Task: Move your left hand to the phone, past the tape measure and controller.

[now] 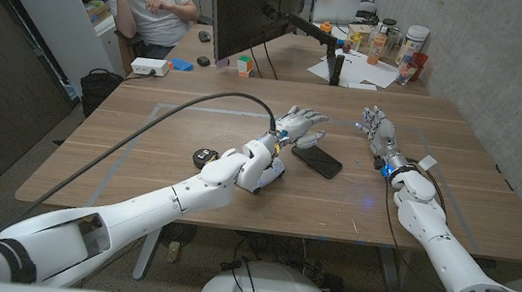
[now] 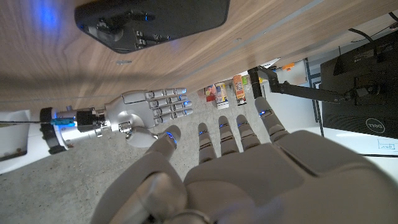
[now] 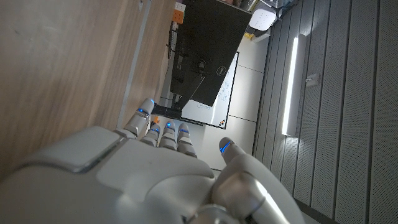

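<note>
The left robot hand (image 1: 300, 126) reaches over the middle of the wooden counter (image 1: 124, 156) with its fingers (image 2: 239, 134) spread apart and nothing in them, hovering just beside the black phone (image 1: 317, 159), which lies flat on the counter slightly toward the robot's right of that hand. In the left wrist view the phone (image 2: 152, 22) shows close beyond the outstretched fingertips. Behind the left forearm, near the wrist, a small black tape measure (image 1: 203, 157) sits on the counter, and a white controller (image 1: 269, 175) lies partly hidden under the wrist. The right robot hand (image 1: 377, 131) stands well apart on the robot's right side of the counter, fingers extended and parted, gripping nothing; the left wrist view shows it (image 2: 146, 112) the same way. A black Dell monitor (image 1: 254, 9) stands at the far edge.
</note>
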You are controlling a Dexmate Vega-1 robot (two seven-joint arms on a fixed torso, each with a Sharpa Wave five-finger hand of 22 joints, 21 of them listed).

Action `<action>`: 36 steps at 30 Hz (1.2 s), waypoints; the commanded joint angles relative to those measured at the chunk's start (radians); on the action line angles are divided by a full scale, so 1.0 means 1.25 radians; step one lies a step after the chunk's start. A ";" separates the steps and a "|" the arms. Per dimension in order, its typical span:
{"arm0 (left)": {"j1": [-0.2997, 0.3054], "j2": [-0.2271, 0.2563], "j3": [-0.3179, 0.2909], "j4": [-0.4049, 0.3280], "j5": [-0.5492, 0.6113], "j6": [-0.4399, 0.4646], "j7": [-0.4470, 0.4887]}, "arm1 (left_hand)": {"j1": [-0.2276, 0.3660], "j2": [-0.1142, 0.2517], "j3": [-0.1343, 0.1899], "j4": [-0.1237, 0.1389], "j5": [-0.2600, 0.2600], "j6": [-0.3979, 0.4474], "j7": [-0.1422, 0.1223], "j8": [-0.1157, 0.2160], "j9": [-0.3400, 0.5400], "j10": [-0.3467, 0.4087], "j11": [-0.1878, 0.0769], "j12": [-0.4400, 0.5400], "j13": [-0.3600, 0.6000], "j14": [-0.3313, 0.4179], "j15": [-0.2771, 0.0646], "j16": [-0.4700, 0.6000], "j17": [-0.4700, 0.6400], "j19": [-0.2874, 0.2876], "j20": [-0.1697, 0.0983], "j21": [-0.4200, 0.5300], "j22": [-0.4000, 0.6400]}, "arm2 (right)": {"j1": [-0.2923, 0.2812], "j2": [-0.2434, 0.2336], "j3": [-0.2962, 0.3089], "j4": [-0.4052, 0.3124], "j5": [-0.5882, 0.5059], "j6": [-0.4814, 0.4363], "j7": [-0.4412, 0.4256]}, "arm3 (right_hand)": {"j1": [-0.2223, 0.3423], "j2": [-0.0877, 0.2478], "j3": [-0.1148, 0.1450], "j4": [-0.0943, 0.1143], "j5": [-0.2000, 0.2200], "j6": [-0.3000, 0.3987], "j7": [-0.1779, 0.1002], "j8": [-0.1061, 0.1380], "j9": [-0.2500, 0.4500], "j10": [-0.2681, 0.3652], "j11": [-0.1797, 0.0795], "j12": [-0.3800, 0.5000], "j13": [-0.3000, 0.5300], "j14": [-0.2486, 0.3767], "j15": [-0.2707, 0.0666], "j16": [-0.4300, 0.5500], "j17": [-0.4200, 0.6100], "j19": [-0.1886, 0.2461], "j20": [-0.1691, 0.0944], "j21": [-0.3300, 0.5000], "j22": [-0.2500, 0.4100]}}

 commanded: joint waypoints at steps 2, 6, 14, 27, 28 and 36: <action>-0.051 -0.067 0.082 0.173 0.055 0.004 -0.003 | -0.005 -0.001 -0.001 -0.001 -0.001 -0.013 0.000 -0.003 0.003 -0.014 -0.001 -0.003 0.002 -0.016 -0.001 -0.006 0.003 -0.028 0.002 -0.006 0.003 | -0.009 -0.006 0.003 -0.013 0.002 -0.001 -0.002 | 0.003 0.091 0.003 0.000 0.004 0.003 0.002 0.008 0.002 0.008 0.001 0.002 0.002 0.000 0.001 0.003 0.002 -0.045 -0.033 -0.001 0.003; -0.065 -0.077 0.102 0.201 0.071 0.008 -0.001 | -0.001 -0.002 0.001 -0.006 -0.001 -0.022 0.003 -0.005 0.004 -0.024 0.000 -0.005 0.002 -0.022 -0.004 -0.010 0.001 -0.034 0.002 -0.012 0.003 | -0.010 -0.006 0.003 -0.012 0.002 0.003 0.000 | 0.003 0.091 0.003 0.000 0.004 0.004 0.002 0.008 0.002 0.008 0.002 0.002 0.002 0.001 0.002 0.003 0.002 -0.044 -0.032 -0.001 0.003; -0.084 -0.093 0.116 0.253 0.040 -0.027 0.011 | 0.004 0.002 0.004 -0.011 -0.001 -0.028 -0.002 -0.004 0.005 -0.023 -0.005 -0.002 0.003 -0.015 -0.019 -0.009 0.000 -0.035 0.000 -0.016 0.003 | -0.008 -0.005 0.002 -0.007 0.004 0.005 0.002 | 0.003 0.090 0.002 0.000 0.004 0.006 0.003 0.008 0.002 0.010 0.003 0.002 0.001 0.002 0.003 0.003 0.002 -0.043 -0.030 -0.002 0.003; -0.093 -0.096 0.112 0.273 -0.028 -0.083 0.020 | -0.019 0.006 -0.010 0.009 -0.003 -0.036 0.003 -0.002 0.008 -0.032 -0.001 -0.002 0.004 -0.027 -0.023 -0.012 0.005 -0.024 0.000 -0.017 0.004 | 0.001 -0.004 0.000 0.003 0.004 0.006 0.008 | 0.002 0.089 0.000 0.000 0.004 0.010 0.004 0.009 0.002 0.011 0.003 0.002 0.001 0.002 0.005 0.003 0.002 -0.042 -0.029 -0.005 0.003; -0.093 -0.096 0.111 0.274 -0.034 -0.089 0.020 | -0.022 0.007 -0.011 0.011 -0.003 -0.037 0.004 -0.002 0.009 -0.032 -0.001 -0.001 0.004 -0.028 -0.022 -0.013 0.006 -0.023 0.000 -0.017 0.004 | 0.000 -0.004 0.000 0.002 0.004 0.005 0.006 | 0.002 0.089 0.000 0.000 0.004 0.008 0.003 0.008 0.002 0.011 0.005 0.001 0.001 0.002 0.007 0.003 0.002 -0.041 -0.029 -0.005 0.003; -0.097 -0.099 0.106 0.278 -0.064 -0.115 0.019 | -0.033 0.012 -0.017 0.023 -0.003 -0.039 0.006 -0.001 0.010 -0.030 0.000 0.001 0.004 -0.030 -0.025 -0.012 0.008 -0.019 0.000 -0.018 0.004 | 0.004 -0.003 0.000 0.013 0.004 0.009 0.010 | 0.001 0.088 -0.001 0.000 0.004 0.010 0.004 0.008 0.001 0.011 0.005 0.001 0.001 0.003 0.007 0.003 0.002 -0.040 -0.028 -0.007 0.003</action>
